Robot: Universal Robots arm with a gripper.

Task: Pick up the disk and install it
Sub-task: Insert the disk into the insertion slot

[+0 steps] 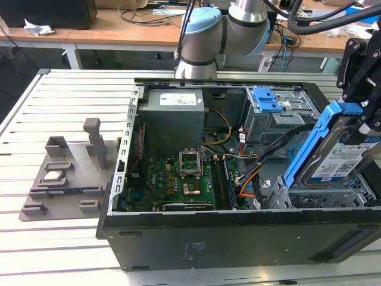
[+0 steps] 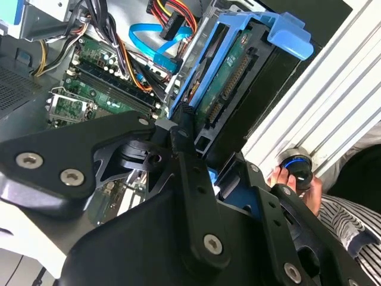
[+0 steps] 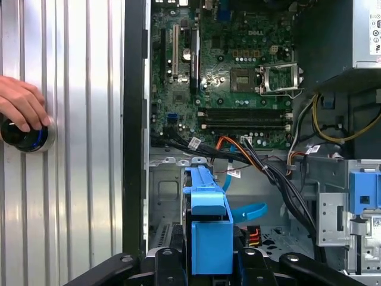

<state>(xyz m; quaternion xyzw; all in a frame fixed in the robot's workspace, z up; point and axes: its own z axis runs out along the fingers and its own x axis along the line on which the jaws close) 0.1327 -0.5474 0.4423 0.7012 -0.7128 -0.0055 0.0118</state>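
My tool [image 1: 363, 128] grips the flat silver hard disk in its blue plastic carrier frame [image 1: 333, 158], tilted over the open black computer case's [image 1: 238, 238] corner. It looks stiff, fairly heavy and shock-sensitive; I'd hold the frame edges.

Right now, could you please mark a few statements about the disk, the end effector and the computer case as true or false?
1. The end effector grips the disk. True.
2. The disk lies flat on the slatted table. False: it is tilted above the drive bay at the exterior view's right of the computer case.
3. The disk's carrier frame is blue. True.
4. The grey fixture sits inside the case. False: it rests on the table, outside the case.
5. A hand rests on a round knob on the table. True.
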